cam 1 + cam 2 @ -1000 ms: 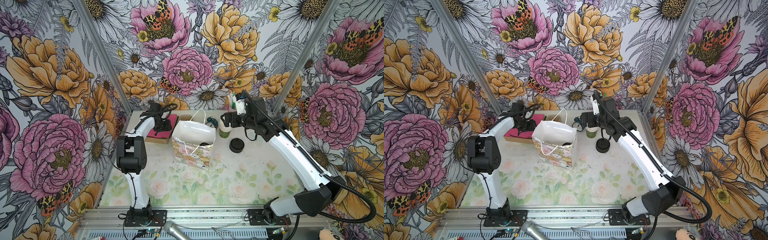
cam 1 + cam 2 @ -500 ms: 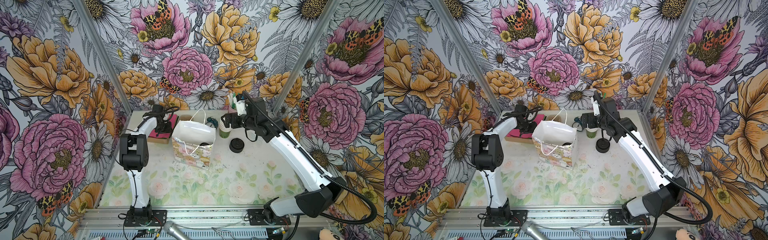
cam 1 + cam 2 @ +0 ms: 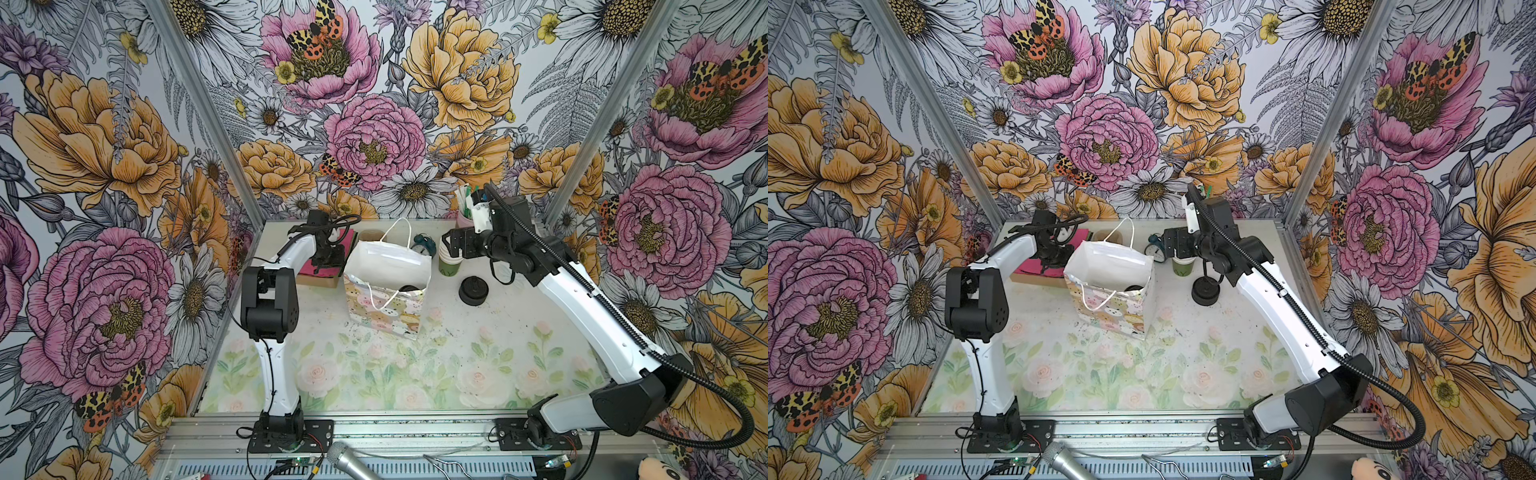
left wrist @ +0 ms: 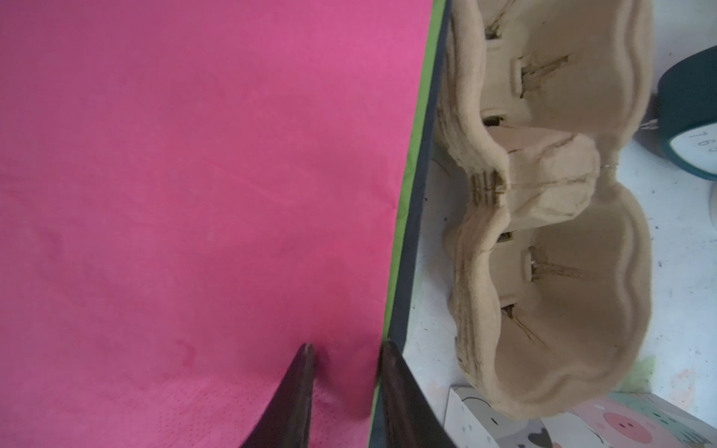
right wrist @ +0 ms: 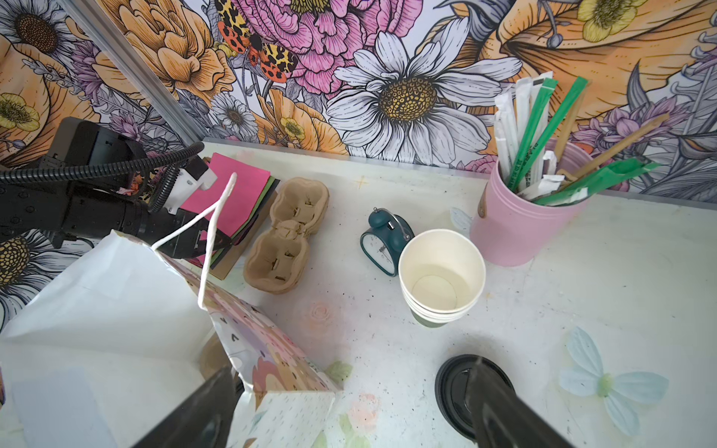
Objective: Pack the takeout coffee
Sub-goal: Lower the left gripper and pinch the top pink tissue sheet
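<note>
Top views both show the takeout coffee (image 3: 409, 287) inside the gift bag (image 3: 386, 309), only its black lid visible. The left gripper (image 3: 328, 264) is down on the pink napkin stack (image 3: 316, 271), left of the bag.

Left wrist view: jaws stand narrow astride the edge of the top sheet (image 4: 194, 194); whether they pinch it, I cannot tell.

Right wrist view: the right gripper (image 5: 351, 368) hovers right of the bag, jaws wide apart, empty.

Best, I judge: catch one sheet only, lift straight, lower it gently beside the coffee.
</note>
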Controlling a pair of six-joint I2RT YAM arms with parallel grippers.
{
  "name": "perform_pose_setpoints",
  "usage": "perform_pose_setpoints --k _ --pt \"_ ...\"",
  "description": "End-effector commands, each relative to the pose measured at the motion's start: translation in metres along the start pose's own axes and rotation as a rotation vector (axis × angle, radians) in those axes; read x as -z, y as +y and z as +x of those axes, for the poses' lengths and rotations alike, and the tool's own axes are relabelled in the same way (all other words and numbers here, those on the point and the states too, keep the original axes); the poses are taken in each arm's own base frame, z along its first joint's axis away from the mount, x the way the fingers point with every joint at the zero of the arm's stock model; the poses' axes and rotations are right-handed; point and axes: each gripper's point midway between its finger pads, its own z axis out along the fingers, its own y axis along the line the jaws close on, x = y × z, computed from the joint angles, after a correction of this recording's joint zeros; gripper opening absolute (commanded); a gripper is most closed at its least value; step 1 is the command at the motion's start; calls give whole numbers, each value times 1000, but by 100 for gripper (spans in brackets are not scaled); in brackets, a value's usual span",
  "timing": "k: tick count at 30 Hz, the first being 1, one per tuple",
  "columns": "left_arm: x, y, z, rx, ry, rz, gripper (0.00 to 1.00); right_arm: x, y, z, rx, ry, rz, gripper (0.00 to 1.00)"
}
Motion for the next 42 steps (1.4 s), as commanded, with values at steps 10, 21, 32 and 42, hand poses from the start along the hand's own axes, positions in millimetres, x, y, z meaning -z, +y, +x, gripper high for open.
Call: perform_pose_setpoints --k 10,21,32,42 --pt "13 -5 -13 7 -39 47 23 5 -3 -3 -14 -26 2 95" --pt "17 -7 -17 25 -49 90 24 1 -2 0 -13 -12 -6 95" --pt "11 -4 -13 31 -32 89 23 -2 -2 2 -14 -1 -12 95" --pt "6 0 -10 18 -18 42 24 -5 -3 2 -15 3 -14 95"
